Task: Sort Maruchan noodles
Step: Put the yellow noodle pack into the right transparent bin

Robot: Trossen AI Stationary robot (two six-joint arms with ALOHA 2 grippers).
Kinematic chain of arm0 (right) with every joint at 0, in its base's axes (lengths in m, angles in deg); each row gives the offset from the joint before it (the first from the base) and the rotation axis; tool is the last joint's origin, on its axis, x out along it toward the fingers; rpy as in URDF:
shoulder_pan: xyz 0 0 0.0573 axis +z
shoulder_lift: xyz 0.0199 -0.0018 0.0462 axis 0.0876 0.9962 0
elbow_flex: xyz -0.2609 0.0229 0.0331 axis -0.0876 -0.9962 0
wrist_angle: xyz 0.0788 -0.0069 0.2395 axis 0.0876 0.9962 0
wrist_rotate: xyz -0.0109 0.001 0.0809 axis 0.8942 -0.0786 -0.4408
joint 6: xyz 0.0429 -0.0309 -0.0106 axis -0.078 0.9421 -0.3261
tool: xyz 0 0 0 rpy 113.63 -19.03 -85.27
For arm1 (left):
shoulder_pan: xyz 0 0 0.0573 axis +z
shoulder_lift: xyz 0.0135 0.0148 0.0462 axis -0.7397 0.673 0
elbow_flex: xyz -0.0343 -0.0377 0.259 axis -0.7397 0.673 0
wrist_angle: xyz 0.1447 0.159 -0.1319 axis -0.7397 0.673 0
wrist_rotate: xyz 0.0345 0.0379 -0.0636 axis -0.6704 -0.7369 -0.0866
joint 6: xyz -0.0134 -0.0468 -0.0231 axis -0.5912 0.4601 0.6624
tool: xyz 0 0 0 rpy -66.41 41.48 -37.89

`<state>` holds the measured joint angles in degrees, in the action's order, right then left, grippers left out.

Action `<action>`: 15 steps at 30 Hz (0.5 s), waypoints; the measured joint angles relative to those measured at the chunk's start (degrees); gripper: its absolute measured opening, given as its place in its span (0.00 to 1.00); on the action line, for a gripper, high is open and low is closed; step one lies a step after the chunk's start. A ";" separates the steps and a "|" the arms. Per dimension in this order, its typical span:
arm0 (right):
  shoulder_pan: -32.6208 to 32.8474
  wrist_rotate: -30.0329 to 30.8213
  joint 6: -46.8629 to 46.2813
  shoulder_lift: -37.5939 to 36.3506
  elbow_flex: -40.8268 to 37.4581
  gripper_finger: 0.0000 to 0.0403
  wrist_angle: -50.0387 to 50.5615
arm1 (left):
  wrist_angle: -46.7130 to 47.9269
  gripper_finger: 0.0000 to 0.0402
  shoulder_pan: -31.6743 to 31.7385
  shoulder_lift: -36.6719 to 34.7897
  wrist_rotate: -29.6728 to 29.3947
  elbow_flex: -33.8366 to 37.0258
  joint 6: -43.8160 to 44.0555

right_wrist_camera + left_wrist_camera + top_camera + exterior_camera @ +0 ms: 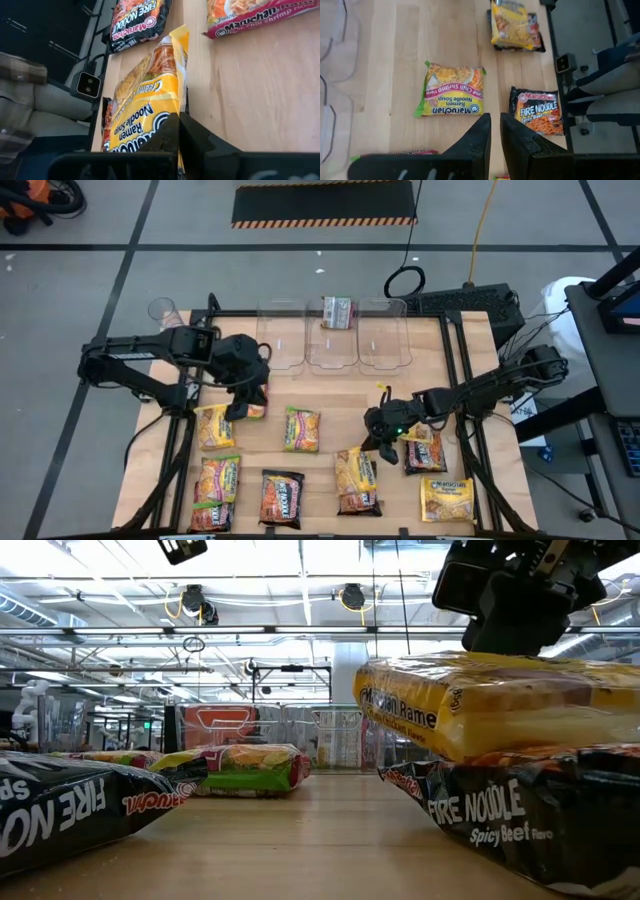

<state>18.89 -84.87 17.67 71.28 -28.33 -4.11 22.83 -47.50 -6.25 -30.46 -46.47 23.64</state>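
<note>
Right gripper (381, 442) is down at the centre-right of the table (330, 395), fingers clamped on the edge of a yellow packet (150, 107) that reads "Creamy Chicken" and "Ramen Noodle Soup" in the right wrist view; the packet lies partly on top of a black Fire Noodle packet (520, 815) labelled "Spicy Beef Flavor" in the low view. Left gripper (236, 406) hangs over the left side of the table, just beside a yellow packet (214, 426); its fingers (475, 145) sit nearly together with only a narrow gap and nothing held between them. Left wrist view reads a green-edged packet (451, 91) as "Maruchan Ramen Noodle Soup, Lime Chili Shrimp", and a black one (538, 111) as "Maruchan Fire Noodle". Remaining Maruchan noodles are spread flat across the near half of the table: a pink-and-green one (214, 480) at left, another black one (282, 496) near the front edge, a yellow one (446, 498) at front right, and a dark one (424, 450) just beside the right gripper. Three clear bins (332, 340) stand in a row at the far edge; the middle one holds one packet (337, 311), label unreadable.
</note>
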 joint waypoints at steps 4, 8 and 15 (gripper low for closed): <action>-0.02 1.28 0.35 0.02 0.00 0.00 0.00 | -0.36 0.12 -0.25 3.47 0.00 0.00 -0.14; 0.00 1.54 0.61 0.02 0.00 0.00 0.00 | -3.79 0.12 -1.65 7.01 0.01 0.00 -2.22; -0.02 2.92 1.61 -0.09 0.00 0.00 -0.08 | -8.64 0.12 -4.66 13.10 0.06 0.00 -5.78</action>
<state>18.88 -81.95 19.28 71.18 -28.33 -4.20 14.19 -52.16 6.85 -30.40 -46.47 17.86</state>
